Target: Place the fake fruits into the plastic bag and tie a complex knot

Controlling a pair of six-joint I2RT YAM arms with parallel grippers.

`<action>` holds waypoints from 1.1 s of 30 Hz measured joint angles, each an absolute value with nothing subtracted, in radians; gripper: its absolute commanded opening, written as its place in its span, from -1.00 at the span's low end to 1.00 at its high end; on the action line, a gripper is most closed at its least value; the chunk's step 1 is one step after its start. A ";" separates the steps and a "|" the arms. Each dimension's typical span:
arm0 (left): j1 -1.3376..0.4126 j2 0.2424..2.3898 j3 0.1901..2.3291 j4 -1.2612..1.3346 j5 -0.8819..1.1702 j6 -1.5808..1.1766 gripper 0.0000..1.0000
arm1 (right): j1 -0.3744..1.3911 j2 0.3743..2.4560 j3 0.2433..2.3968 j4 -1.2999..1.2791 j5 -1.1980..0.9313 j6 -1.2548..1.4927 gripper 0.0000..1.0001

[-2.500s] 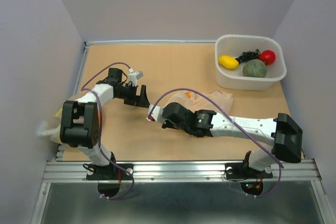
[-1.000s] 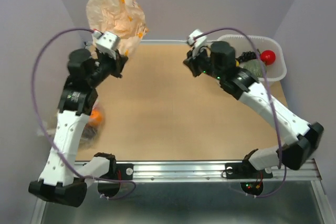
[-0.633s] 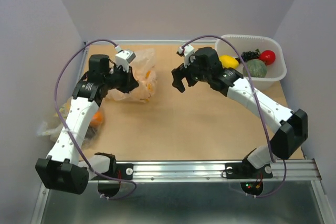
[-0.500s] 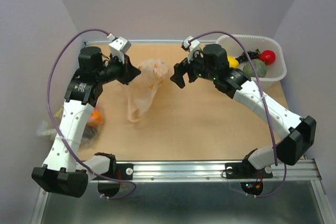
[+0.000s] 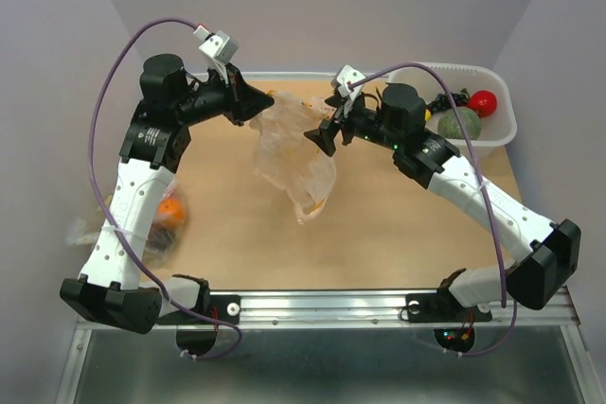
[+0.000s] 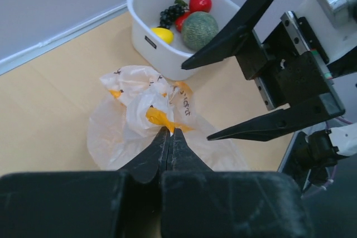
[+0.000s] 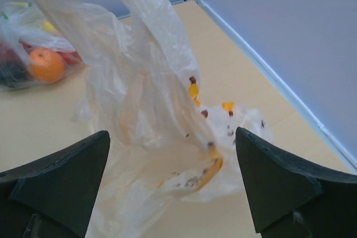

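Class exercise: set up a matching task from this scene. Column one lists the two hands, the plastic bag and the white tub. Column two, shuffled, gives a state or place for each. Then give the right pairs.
Column one
1. left hand
2. right hand
3. plastic bag
4. white tub

Column two
A. holds fruit at the table's far right
B. open wide beside the bag
C. dangles from a hand
D. shut on the bag's top

Pairs: 1-D, 2-B, 3-C, 4-A
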State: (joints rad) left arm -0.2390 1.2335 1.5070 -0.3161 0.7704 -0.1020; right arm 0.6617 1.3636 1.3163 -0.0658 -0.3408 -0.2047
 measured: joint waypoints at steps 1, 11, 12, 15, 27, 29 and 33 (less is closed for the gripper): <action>-0.241 1.234 1.504 -0.308 0.780 -0.117 -1.00 | 0.662 1.367 1.316 -0.058 -0.341 -0.215 0.60; -0.249 1.234 1.503 -0.188 0.787 -0.285 -1.00 | 0.662 1.319 1.293 -0.006 -0.450 0.016 -0.77; -0.253 1.234 1.500 -0.172 0.785 -0.305 -1.00 | 0.663 1.314 1.293 0.005 -0.460 0.040 -0.75; -0.269 1.233 1.476 -0.122 0.775 -0.367 -1.00 | 0.667 1.318 1.293 0.036 -0.480 0.087 -0.41; -0.321 1.258 1.459 -0.122 0.780 -0.346 -1.00 | 0.708 1.330 1.293 0.038 -0.234 -0.071 1.00; -0.337 1.258 1.459 -0.133 0.809 -0.317 -1.00 | 0.708 1.336 1.294 0.039 -0.209 -0.113 1.00; -0.353 1.258 1.459 -0.140 0.868 -0.284 -1.00 | 0.708 1.380 1.292 0.044 -0.218 -0.209 1.00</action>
